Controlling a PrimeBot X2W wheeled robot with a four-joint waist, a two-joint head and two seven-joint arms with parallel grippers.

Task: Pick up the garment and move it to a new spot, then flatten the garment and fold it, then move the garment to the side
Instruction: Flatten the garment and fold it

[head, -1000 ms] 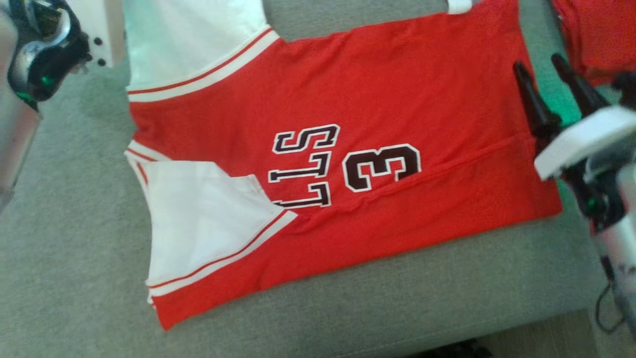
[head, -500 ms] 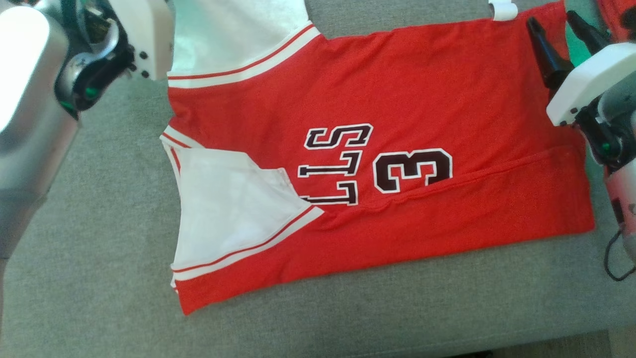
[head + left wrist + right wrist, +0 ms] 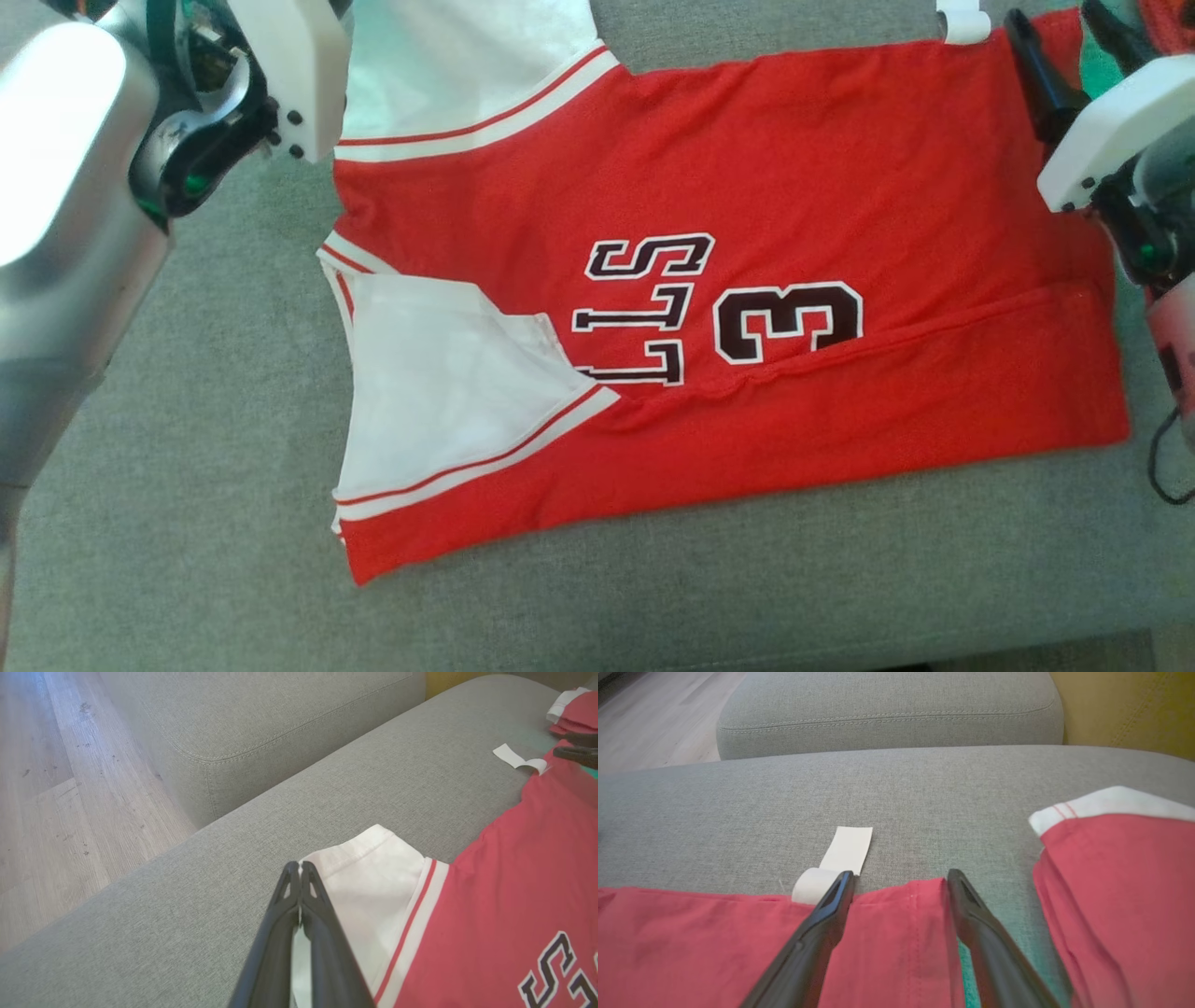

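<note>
One red jersey (image 3: 747, 187), one second red garment (image 3: 1120, 896), one white label (image 3: 847, 849), two grippers, left gripper (image 3: 299, 867), right gripper (image 3: 900, 875), one grey sofa (image 3: 187, 467).

the garment (image 3: 794, 187) lay flat on the grey cushion (image 3: 653, 607), a red jersey with white sleeves and red-and-white trim. one sleeve (image 3: 439, 411) was folded in over the chest. the near long edge was turned over, its fold (image 3: 934, 329) cutting across the dark lettering (image 3: 644, 313) and number 3 (image 3: 789, 322). a white tag (image 3: 962, 21) poked out at the far edge.
</note>
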